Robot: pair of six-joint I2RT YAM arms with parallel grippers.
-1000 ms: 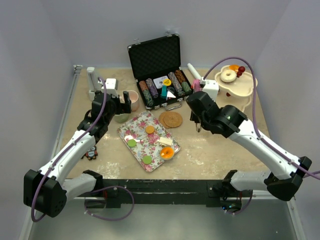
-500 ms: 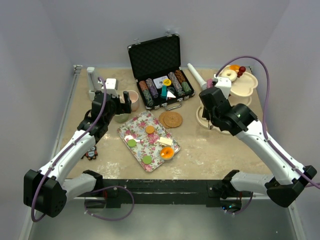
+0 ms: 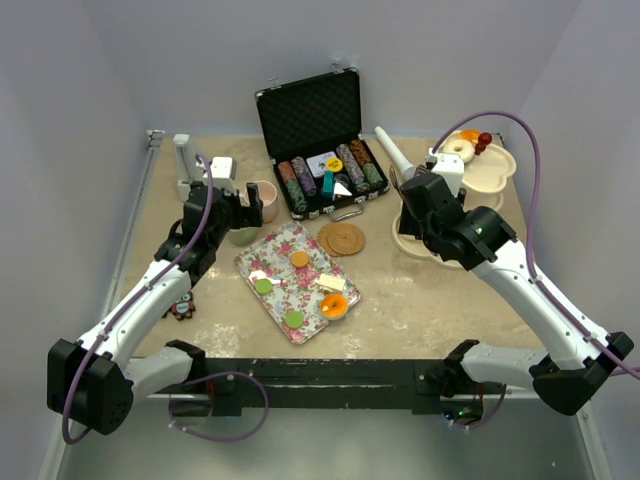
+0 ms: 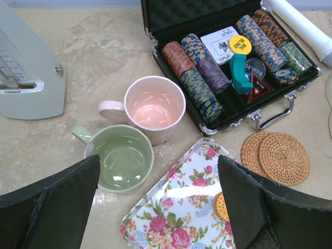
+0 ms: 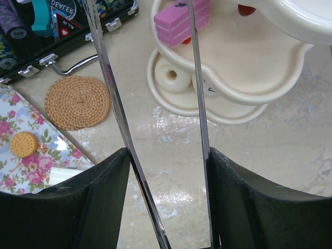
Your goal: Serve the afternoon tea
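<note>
Hovering: right jaws (image 5: 150,109) partly open over the table (image 5: 290,150).
Ahead of them: pink layer cake (image 5: 182,22) on cream stand (image 5: 244,78).
Left jaws (image 4: 158,199): wide, green cup (image 4: 120,158) between.

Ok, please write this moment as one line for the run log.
left gripper: open, above green cup and pink cup | right gripper: partly open, holding metal tongs, near three-tier stand | pink cake: on stand
</note>
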